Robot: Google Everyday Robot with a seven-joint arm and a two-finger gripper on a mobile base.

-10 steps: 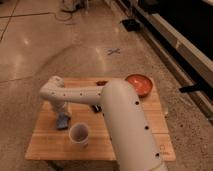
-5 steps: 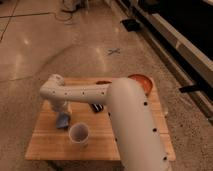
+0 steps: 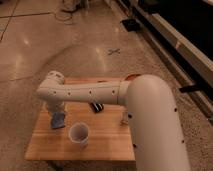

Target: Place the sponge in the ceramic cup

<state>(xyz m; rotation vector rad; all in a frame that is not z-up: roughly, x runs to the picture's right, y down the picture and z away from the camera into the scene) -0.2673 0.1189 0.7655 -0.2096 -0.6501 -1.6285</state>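
The gripper [image 3: 56, 110] grips the sponge [image 3: 58, 120] at the table's [image 3: 110, 146] left. It points down, which suits a top grasp. The cup [image 3: 79, 134] stands upright just right and nearer, with no sponge in it.

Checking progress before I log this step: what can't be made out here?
All in the camera view:
- The gripper hangs at the table's left side, right above the sponge. The wrist covers where they meet, and though the sponge is held, whether it is lifted or lying is unclear.
- Orange bowl: mostly behind the arm.
- Black block: its far end is under the forearm.
- The table's right side is covered by the arm.
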